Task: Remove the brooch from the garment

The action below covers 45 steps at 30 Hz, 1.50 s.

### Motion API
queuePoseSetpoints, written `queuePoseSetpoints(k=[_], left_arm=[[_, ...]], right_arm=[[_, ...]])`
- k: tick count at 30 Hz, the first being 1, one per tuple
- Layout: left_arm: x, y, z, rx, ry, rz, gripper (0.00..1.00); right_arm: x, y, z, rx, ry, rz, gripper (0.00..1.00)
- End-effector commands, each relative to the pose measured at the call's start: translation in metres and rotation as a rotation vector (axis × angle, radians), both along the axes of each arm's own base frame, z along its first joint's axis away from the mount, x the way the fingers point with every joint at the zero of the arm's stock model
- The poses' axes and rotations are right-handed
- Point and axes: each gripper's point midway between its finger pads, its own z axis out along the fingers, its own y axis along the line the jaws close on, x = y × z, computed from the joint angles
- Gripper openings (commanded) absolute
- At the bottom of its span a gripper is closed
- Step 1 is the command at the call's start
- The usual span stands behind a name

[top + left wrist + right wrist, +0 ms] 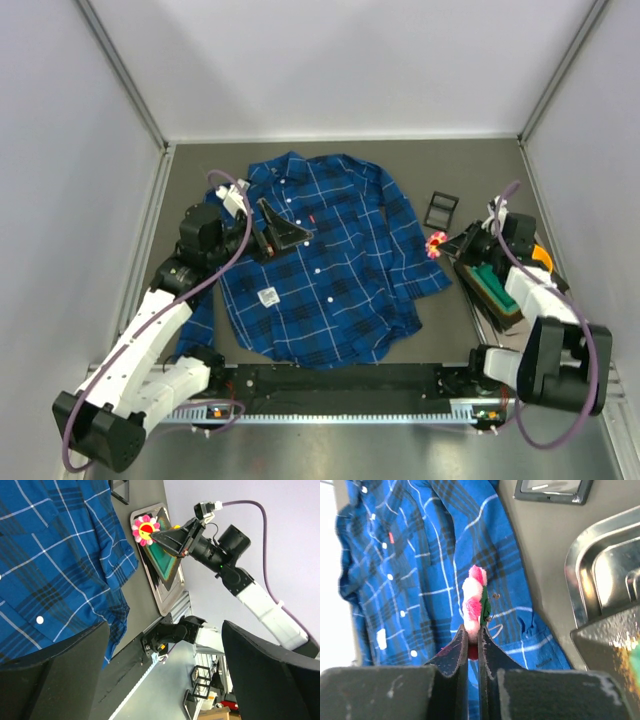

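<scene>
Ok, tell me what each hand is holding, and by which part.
The right hand pinches the brooch edge-on by its lower rim, clear of the garment. The left hand is open, holding nothing.

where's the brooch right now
In the top view the brooch is right of the garment, off the fabric, pinched in the right tool between the shirt and the metal tray.

The top camera hangs above and behind the arm bases and looks steeply down, taking in the whole table [455, 325] from near edge to far edge. The left wrist camera, rolled sideways, sits low over the shirt [45, 555] and faces the right edge, catching the right arm [260, 600] from afar. The right wrist camera peers along its gripper [471, 632], close up, facing left. All three share the brooch [474, 595] and the sleeve nearest the right edge.
</scene>
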Motion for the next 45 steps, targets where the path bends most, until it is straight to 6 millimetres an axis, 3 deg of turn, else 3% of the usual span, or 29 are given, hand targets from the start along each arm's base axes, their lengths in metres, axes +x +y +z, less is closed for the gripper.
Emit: queuePoseSetpoints(k=[1,7,15,32,45], left_arm=[[0.003,-0.007,0.012,-0.028,-0.091,-0.057,0.98],[0.005,-0.009,0.008,-0.019,-0.089,-0.069,0.98],[0.005,-0.009,0.006,-0.018,-0.085,-0.075,0.98],[0.005,-0.01,0.002,-0.017,-0.077,-0.081,0.98],[0.004,-0.012,0.003,-0.025,-0.077,-0.091,0.98]], right_arm=[[0.038,-0.003,0.049,0.186,-0.135,0.049,0.0],[0.07,-0.021,0.039,0.203,-0.131,-0.012,0.0],[0.096,-0.035,0.025,0.235,-0.125,-0.055,0.0],[0.123,-0.044,0.005,0.28,-0.096,-0.087,0.0],[0.125,-0.045,-0.009,0.257,-0.05,-0.095,0.01]])
